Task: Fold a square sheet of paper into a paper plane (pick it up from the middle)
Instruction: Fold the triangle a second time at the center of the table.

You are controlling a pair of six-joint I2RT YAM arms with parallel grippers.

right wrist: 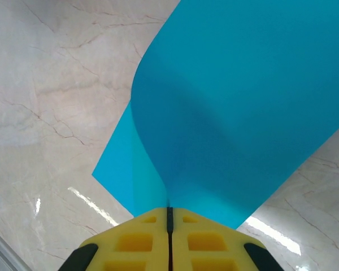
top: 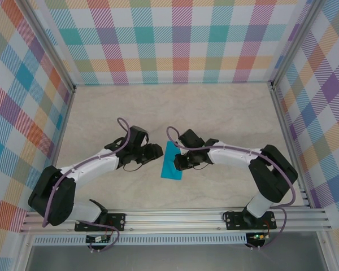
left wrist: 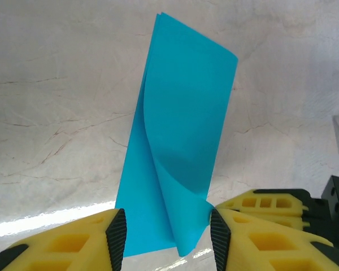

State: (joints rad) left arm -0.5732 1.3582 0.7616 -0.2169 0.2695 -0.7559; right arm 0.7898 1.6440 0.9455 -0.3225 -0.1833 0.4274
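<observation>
Square sheet of paper [top: 172, 161], folded over to a narrow strip, sits mid-table [top: 226, 113], a little toward the near edge. I see the right gripper [right wrist: 169, 217] pinched tight on its loose top layer, which curls upward. Left gripper [left wrist: 168, 237] has its jaws apart, above and short of the strip.

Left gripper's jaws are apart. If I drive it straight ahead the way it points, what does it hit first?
The folded teal-blue sheet of paper: its near edge lies beyond and below the fingers of the left gripper. The right gripper, shut on the sheet, looks close beyond it, though depth is unclear.
</observation>
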